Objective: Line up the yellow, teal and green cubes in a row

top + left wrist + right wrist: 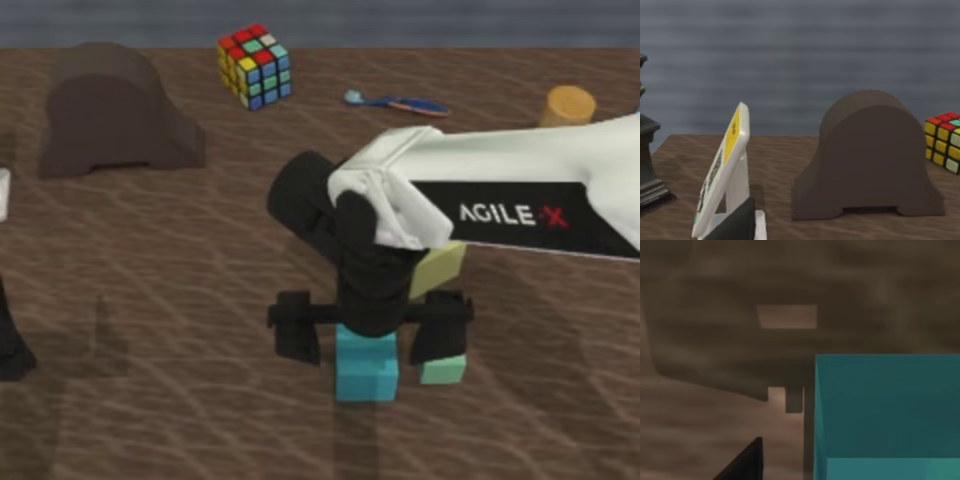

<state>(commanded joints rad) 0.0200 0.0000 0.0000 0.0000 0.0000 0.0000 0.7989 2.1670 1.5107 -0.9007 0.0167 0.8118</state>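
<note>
1. At the far left edge of the top view I see only a dark sliver of my left arm (12, 345), parked; its gripper is out of sight, so I cannot tell how its fingers stand.
2. A slim white tilted device with a yellow label (725, 170) stands close in front of the left wrist camera, and a dark brown arch-shaped block (115, 112) sits at the back left of the brown wood-grain table (150, 400).
3. Further right at the back stands the multicoloured puzzle cube with a black grid (254, 65).
4. Now the centre: my right gripper (368, 335) hangs low over the matte teal-blue cube (366, 368), fingers spread wide, one on each side of it and neither visibly touching it.
5. The small mint green cube (443, 370) lies just right of the teal one, beside the right-hand finger.
6. The pale yellow cube (437, 268) sits behind them, partly under my white right arm.
7. At the back, a blue toothbrush (395, 101), then an orange-yellow cylinder (568, 105).
</note>
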